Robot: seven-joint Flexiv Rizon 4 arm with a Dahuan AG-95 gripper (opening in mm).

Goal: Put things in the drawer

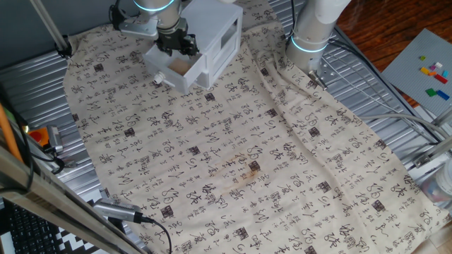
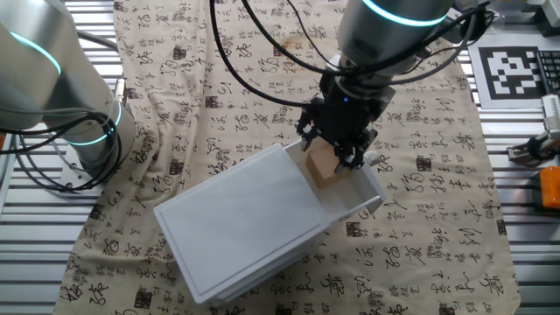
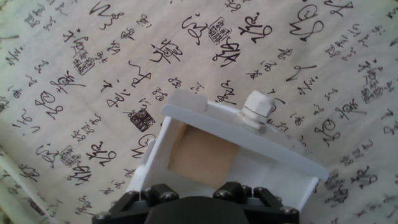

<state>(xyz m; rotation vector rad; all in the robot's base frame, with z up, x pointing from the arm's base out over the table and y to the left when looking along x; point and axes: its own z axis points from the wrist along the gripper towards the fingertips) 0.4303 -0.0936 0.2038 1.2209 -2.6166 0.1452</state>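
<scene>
The pale tan wooden block point(image 3: 202, 158) lies inside the open drawer point(image 3: 249, 140) of the white cabinet point(image 2: 245, 219), against the drawer's inner side. The drawer's round white knob point(image 3: 258, 107) sticks out at its front. My gripper point(image 3: 193, 196) hangs just above the drawer, directly over the block, with its black fingers point(image 3: 249, 191) spread apart and nothing between them. From the side the gripper point(image 1: 176, 44) sits above the drawer point(image 1: 185, 76), and the block point(image 1: 181, 65) shows below it. In the other fixed view the gripper point(image 2: 337, 140) partly hides the block point(image 2: 322, 166).
A second arm's base point(image 1: 311, 28) stands on the patterned cloth behind the cabinet. A brownish stain point(image 1: 244, 173) marks the cloth's middle. Toy bricks point(image 1: 432, 74) lie on a grey sheet at far right. A cabled tool point(image 1: 120, 210) lies at the front left.
</scene>
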